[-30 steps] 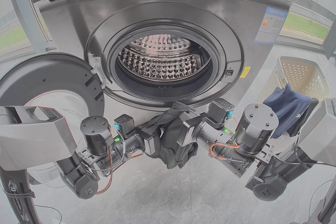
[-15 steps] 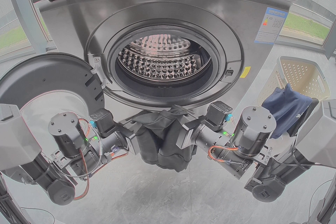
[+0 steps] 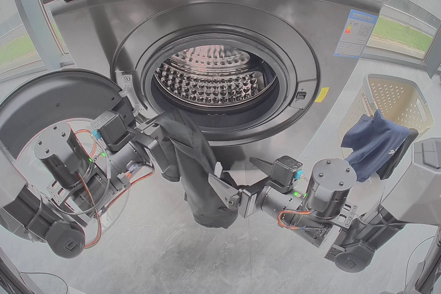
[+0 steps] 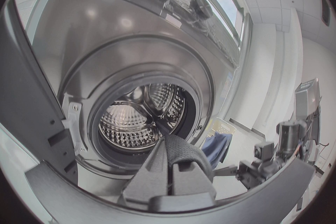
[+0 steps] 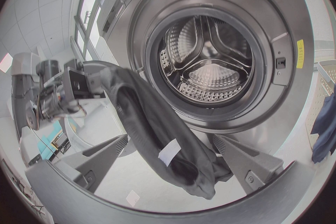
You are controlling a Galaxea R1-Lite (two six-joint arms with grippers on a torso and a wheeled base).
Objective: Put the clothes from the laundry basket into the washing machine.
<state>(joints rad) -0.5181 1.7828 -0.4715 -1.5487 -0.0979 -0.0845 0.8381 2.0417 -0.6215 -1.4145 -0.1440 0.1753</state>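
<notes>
Your left gripper (image 3: 155, 136) is clenched on the dark garment (image 3: 197, 180), whose tail hangs below it between the released fingers of your right gripper (image 3: 239, 180), so feeding it into the washing machine (image 3: 294, 24) ahead may leave that tail snagged outside on the rim (image 3: 257, 132).

The left gripper (image 4: 169, 160) had jaw tips wrapped in dark garment (image 4: 183, 153), contact pt. hidden. Past the right gripper (image 5: 168, 139) jaws, blue garment (image 3: 374, 143) covered laundry basket (image 3: 399, 93) near rim; contents couldn't be told. Also washer door (image 3: 55, 97) cut by pic edge.
</notes>
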